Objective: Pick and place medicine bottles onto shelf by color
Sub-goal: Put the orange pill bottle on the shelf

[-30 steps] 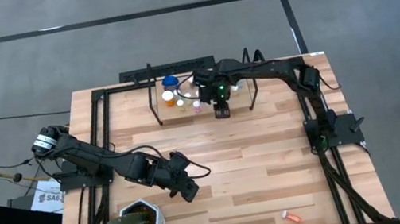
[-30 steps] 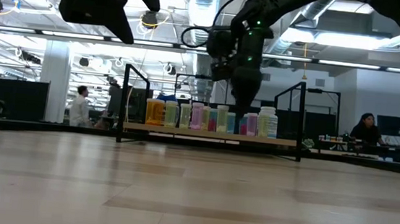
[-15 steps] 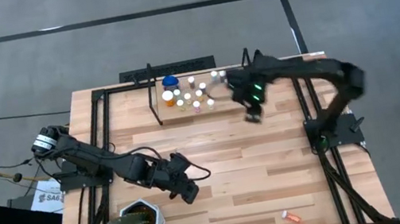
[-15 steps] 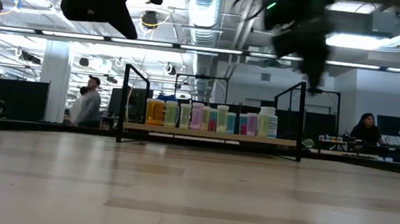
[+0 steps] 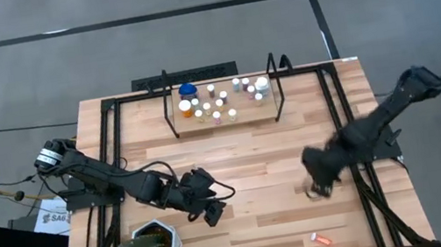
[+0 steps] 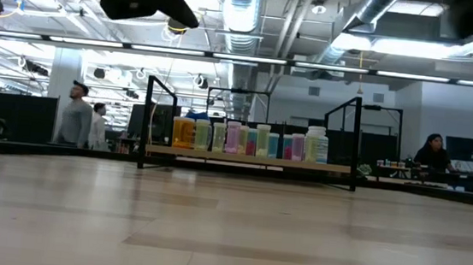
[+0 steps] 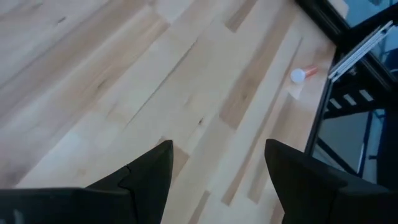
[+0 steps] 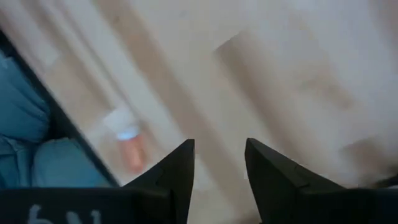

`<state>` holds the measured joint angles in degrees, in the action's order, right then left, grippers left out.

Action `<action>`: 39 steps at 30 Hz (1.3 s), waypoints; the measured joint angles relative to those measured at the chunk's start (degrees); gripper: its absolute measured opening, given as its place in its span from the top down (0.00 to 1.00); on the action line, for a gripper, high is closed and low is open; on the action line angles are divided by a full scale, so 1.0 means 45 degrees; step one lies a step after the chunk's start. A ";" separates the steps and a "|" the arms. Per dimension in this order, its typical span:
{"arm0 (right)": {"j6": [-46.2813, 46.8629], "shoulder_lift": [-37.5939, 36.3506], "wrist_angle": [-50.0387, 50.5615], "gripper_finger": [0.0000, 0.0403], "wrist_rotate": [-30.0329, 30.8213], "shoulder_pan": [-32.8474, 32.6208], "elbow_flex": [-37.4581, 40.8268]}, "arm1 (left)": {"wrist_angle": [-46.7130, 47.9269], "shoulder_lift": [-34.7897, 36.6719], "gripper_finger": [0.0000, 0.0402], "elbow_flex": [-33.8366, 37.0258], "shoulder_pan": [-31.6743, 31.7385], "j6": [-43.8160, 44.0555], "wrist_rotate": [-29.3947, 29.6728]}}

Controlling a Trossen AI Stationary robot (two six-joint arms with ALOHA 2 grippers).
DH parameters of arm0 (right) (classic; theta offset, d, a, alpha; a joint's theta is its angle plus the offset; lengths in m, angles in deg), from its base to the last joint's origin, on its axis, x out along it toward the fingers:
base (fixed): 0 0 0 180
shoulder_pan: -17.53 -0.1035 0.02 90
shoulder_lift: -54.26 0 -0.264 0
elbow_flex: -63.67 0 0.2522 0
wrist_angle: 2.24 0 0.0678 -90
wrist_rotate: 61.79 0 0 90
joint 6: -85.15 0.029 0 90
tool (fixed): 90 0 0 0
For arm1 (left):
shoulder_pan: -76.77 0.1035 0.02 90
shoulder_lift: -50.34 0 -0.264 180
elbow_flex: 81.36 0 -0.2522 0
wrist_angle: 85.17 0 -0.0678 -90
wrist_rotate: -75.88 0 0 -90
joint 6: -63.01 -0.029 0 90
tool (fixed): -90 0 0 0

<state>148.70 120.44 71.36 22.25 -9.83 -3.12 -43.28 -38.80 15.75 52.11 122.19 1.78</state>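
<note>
pale wood table (image 5: 244,160) in a wide hall where three people (image 6: 76,115) show far off. the shelf (image 5: 222,105) holds about fourteen medicine bottles (image 5: 214,102); one orange bottle (image 5: 319,237) lies well off from it. right gripper (image 5: 317,186) and left gripper (image 5: 210,211), fingers apart, empty.
</note>
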 joint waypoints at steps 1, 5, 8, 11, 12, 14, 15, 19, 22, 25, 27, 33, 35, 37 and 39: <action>0.0848 0.0218 -0.0352 0.59 0.0151 -0.0790 0.0004 | -0.0081 0.0000 0.40 0.0000 -0.0038 -0.0008 0.0053; 0.3944 0.1489 -0.2379 0.60 0.0831 -0.3473 0.0004 | -0.0160 0.0000 0.40 0.0000 -0.0206 -0.0026 -0.0038; 0.5626 0.2730 -0.4017 0.60 0.0837 -0.4790 0.0009 | -0.0158 0.0000 0.40 0.0000 -0.0249 -0.0359 -0.0194; 0.6544 0.3897 -0.5701 0.57 0.0622 -0.5466 0.0008 | -0.0144 0.0000 0.40 0.0000 -0.0269 -0.0680 -0.0381; 0.6722 0.4220 -0.6235 0.55 0.0485 -0.5554 0.0005 | -0.0142 0.0000 0.40 0.0000 -0.0293 -0.0779 -0.0414; 0.6905 0.4753 -0.7209 0.51 0.0099 -0.5578 0.0009 | -0.0143 0.0000 0.40 0.0000 -0.0378 -0.1077 -0.0589; 0.6920 0.4958 -0.7564 0.49 -0.0117 -0.5537 -0.0004 | -0.0132 0.0000 0.40 0.0000 -0.0430 -0.1212 -0.0711; 0.6814 0.5624 -0.7347 0.42 -0.0299 -0.5276 -0.0482 | -0.0132 0.0000 0.40 0.0000 -0.0704 -0.1384 -0.0705; 0.6789 0.6143 -0.6348 0.40 -0.0301 -0.5049 -0.0848 | -0.0140 0.0000 0.40 0.0000 -0.0909 -0.1389 -0.0693; 0.6440 0.6729 -0.6040 0.39 -0.0319 -0.4920 -0.1188 | -0.0141 0.0000 0.40 0.0000 -0.1081 -0.1380 -0.0693; 0.6066 0.7178 -0.6096 0.39 -0.0333 -0.4817 -0.1494 | -0.0136 0.0000 0.40 0.0000 -0.1165 -0.1347 -0.0694; 0.5119 0.8262 -0.5750 0.39 -0.0355 -0.4650 -0.2324 | -0.0141 0.0000 0.40 0.0000 -0.1434 -0.1234 -0.0659; 0.5046 0.8544 -0.5713 0.39 -0.0357 -0.4632 -0.2425 | -0.0141 0.0000 0.40 0.0000 -0.1478 -0.1224 -0.0552; 0.4902 0.8780 -0.5669 0.39 -0.0377 -0.4623 -0.2425 | -0.0144 0.0000 0.40 0.0000 -0.1529 -0.1162 -0.0455; 0.4783 0.8978 -0.5649 0.40 -0.0548 -0.4628 -0.2448 | -0.0145 0.0000 0.40 0.0000 -0.1531 -0.1078 -0.0415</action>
<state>170.22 160.84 45.94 19.78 -30.65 -14.14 -43.93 -38.80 15.75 45.21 117.34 -0.09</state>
